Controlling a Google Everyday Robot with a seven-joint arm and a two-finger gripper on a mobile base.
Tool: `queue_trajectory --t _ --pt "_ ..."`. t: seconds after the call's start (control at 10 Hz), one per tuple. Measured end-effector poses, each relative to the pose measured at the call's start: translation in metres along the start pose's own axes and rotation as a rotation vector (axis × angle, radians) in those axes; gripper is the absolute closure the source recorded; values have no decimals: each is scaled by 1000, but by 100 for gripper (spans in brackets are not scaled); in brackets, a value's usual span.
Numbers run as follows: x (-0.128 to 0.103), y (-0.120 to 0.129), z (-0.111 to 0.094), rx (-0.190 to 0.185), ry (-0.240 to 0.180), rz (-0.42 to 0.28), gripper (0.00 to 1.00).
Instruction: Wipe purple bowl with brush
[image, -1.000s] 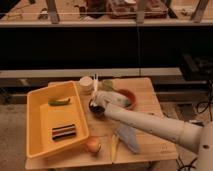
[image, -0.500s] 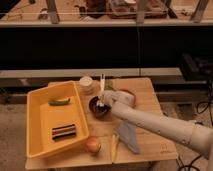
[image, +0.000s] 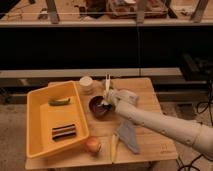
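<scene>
The purple bowl (image: 97, 107) sits on the wooden table (image: 150, 92) just right of the yellow tray. My gripper (image: 110, 97) is at the bowl's right rim, shut on the brush (image: 107, 82). The brush's white handle sticks up above the gripper, and its pale head dips into the bowl. My white arm (image: 160, 125) reaches in from the lower right and hides the table behind it.
A yellow tray (image: 37, 117) on the left holds a green item (image: 59, 102) and a dark striped item (image: 65, 131). A cream cup (image: 86, 82) stands behind the bowl. In front lie an onion-like ball (image: 92, 145), a pale yellow strip (image: 114, 147) and a grey-blue cloth (image: 129, 136).
Over the last second my arm shifted a little to the right and kept the brush at the purple bowl. Since half a second ago the brush has only shifted slightly.
</scene>
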Motion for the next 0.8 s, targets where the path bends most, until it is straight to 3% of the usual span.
queue_trajectory --t 0.2,0.4,0.8 --pt "13 5 19 13 4 -11 100" --pt "18 -4 36 52 -10 -17 100" --pt "21 -40 40 165 -103 -12 100"
